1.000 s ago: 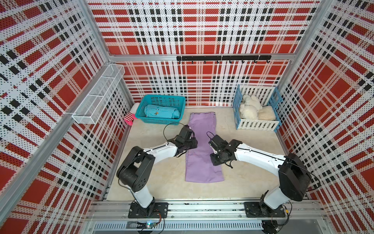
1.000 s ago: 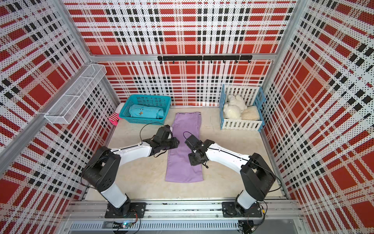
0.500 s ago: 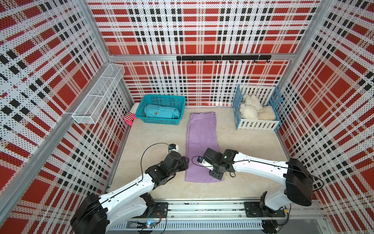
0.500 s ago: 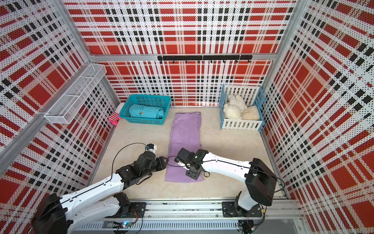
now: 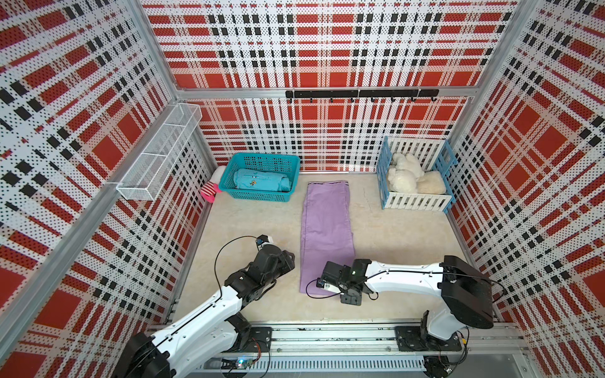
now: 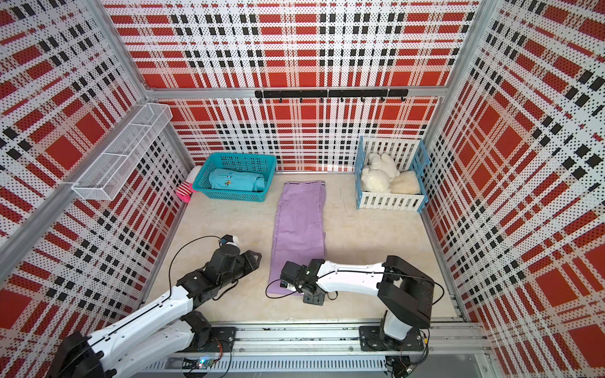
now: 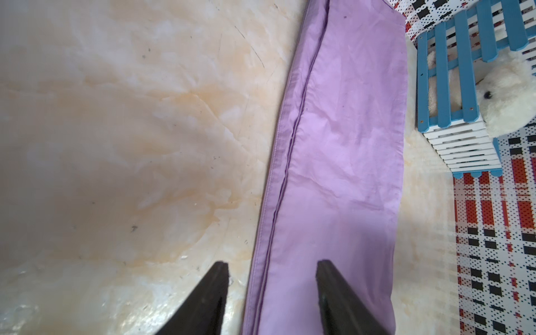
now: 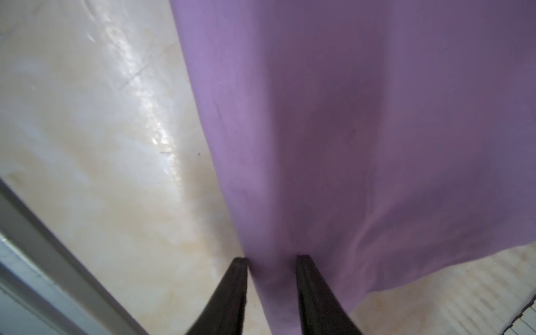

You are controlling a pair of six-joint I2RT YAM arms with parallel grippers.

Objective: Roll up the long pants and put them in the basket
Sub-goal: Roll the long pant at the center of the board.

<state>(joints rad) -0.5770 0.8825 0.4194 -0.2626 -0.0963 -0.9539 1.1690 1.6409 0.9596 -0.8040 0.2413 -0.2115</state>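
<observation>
Your right claw (image 8: 271,261) is part open over the edge of the long pants (image 5: 327,229) near their near hem, the cloth stretching flat away from its tips. Your left claw (image 7: 271,265) is released, and the pants' side edge runs between its parted tips.

worktop (image 5: 248,229): beige, marbled | long pants (image 5: 327,225): flat, just beside left gripper (image 5: 290,260), near end at right gripper (image 8: 271,261) | teal basket (image 5: 258,196), striped sock (image 5: 209,193): well beyond left gripper | slatted crate (image 5: 415,203): well beyond right gripper
</observation>
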